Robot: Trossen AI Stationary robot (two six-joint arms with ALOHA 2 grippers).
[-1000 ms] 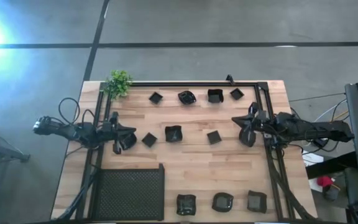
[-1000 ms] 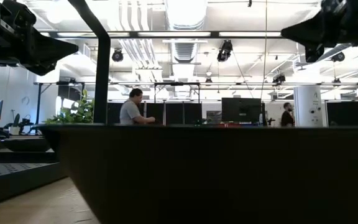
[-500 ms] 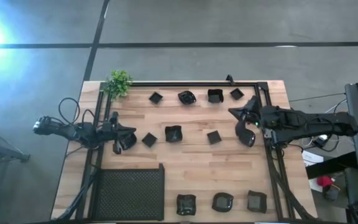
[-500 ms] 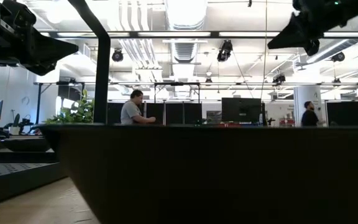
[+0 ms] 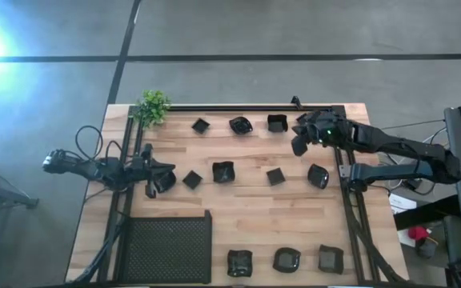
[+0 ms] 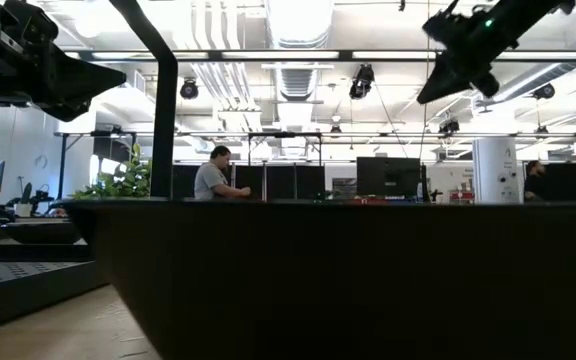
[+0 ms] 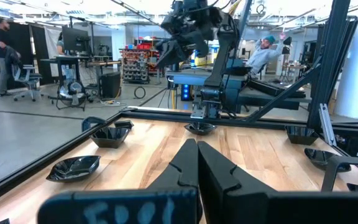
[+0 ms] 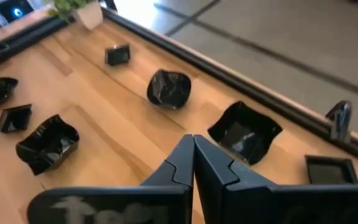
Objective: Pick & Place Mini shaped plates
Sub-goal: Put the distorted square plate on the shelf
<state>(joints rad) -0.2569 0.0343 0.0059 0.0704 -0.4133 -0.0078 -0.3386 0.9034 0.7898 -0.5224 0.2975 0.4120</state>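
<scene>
High view: right end effector (image 5: 298, 144), fingers closed and empty, hovers raised beside the far-row plates (image 5: 277, 123).

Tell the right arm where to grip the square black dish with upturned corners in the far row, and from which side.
Grip one raised wall of the square black dish with upturned corners, one finger inside the hollow and one outside. Come from straight above: it sits flat and open-side up, and its walls stand up enough to pinch. The right gripper is nearby, fingers together, so it probably must open first.
</scene>
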